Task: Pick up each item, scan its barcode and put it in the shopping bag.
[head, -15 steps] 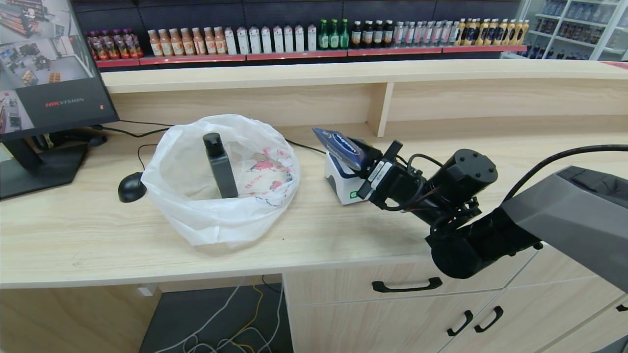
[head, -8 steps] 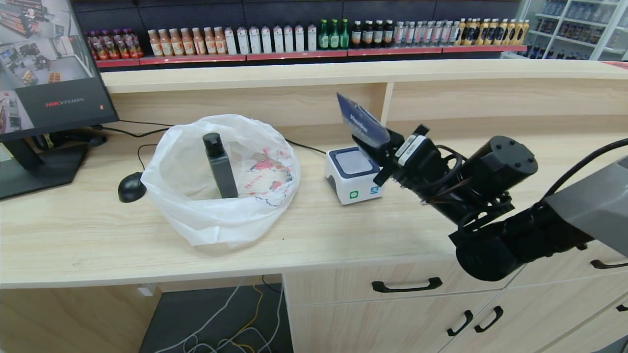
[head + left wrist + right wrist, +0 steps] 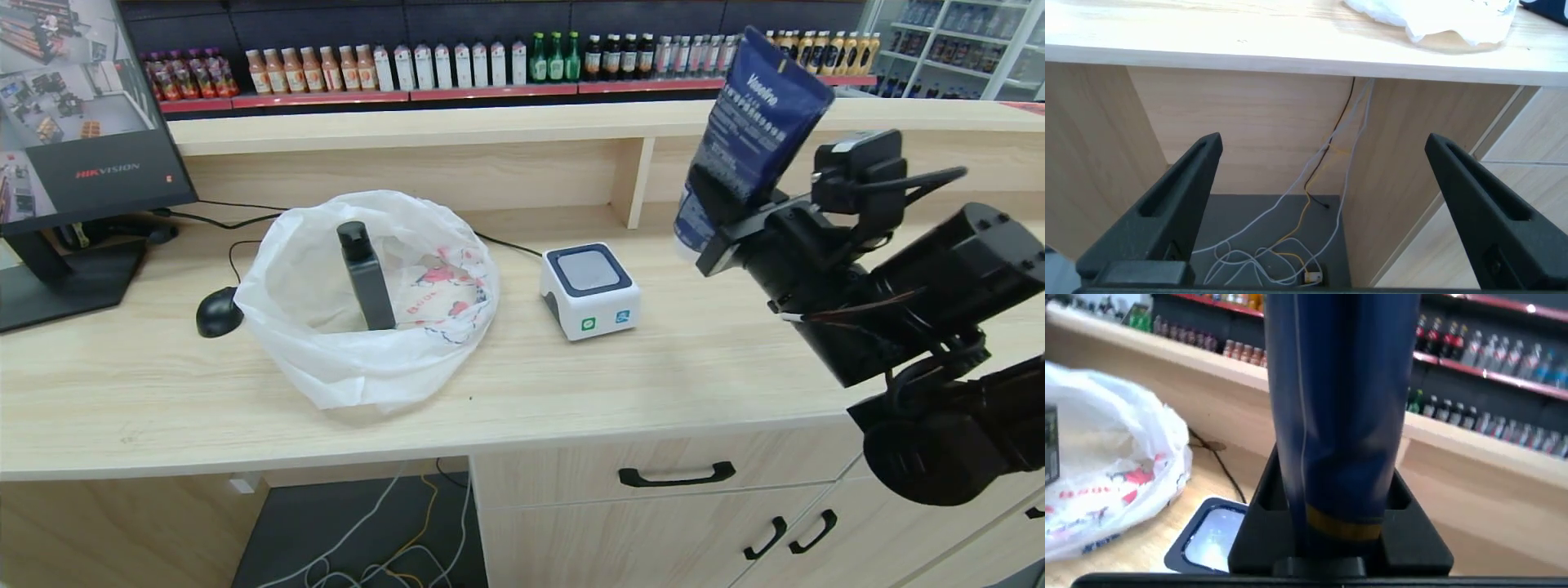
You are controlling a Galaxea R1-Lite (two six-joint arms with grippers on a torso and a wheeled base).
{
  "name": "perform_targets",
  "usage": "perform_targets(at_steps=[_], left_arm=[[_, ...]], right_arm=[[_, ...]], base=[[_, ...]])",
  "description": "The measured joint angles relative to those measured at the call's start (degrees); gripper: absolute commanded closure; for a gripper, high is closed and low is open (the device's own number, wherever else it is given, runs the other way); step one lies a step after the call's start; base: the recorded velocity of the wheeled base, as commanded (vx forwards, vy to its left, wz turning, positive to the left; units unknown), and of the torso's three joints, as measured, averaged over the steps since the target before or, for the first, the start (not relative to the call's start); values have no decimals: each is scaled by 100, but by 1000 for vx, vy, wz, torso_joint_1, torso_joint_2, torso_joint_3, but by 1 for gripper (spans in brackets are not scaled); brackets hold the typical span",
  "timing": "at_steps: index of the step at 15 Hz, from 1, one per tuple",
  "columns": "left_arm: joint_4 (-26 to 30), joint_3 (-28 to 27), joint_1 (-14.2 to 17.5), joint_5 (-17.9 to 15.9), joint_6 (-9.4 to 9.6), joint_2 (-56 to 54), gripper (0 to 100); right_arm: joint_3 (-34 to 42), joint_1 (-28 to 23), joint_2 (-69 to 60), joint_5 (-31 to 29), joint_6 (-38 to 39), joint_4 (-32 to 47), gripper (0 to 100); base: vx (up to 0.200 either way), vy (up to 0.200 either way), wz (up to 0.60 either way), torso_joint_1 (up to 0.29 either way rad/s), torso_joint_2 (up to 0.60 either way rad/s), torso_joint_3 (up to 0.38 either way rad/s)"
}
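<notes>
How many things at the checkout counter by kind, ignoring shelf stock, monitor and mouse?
Products clearly seen: 2 (grey bottle in the shopping bag, blue tube in the right gripper)
Shopping bag: 1
Scanner: 1
Total: 4

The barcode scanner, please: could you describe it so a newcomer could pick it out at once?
On the wooden counter, look right of the white shopping bag. The barcode scanner stands there: a small white cube with a dark-rimmed window on top, unlike the black mouse and monitor left of the bag.
</notes>
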Motion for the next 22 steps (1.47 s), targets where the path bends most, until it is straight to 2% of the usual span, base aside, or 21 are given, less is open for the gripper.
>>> perform_targets(at_steps=[4, 6, 18, 20, 22], left_arm=[[7, 0, -2, -1, 106, 0, 0], [10, 0, -2, 0, 100, 0, 0], [10, 0, 2, 0, 102, 0, 0], [10, 0, 2, 0, 69, 0, 0], [2, 0, 0, -1, -9, 0, 0]], right_arm=[[258, 39, -450, -43, 1075, -11, 100], [523, 101, -549, 77, 1381, 2, 100], [697, 105, -664, -22, 1621, 29, 100], [628, 52, -634, -18, 1626, -17, 100], [595, 28, -610, -10, 1630, -4, 100]], base=[[0, 0, 0, 0, 0, 0], [0, 0, 0, 0, 0, 0], [-17, 0, 0, 0, 0, 1], [0, 0, 0, 0, 0, 0], [0, 200, 0, 2, 2, 2]])
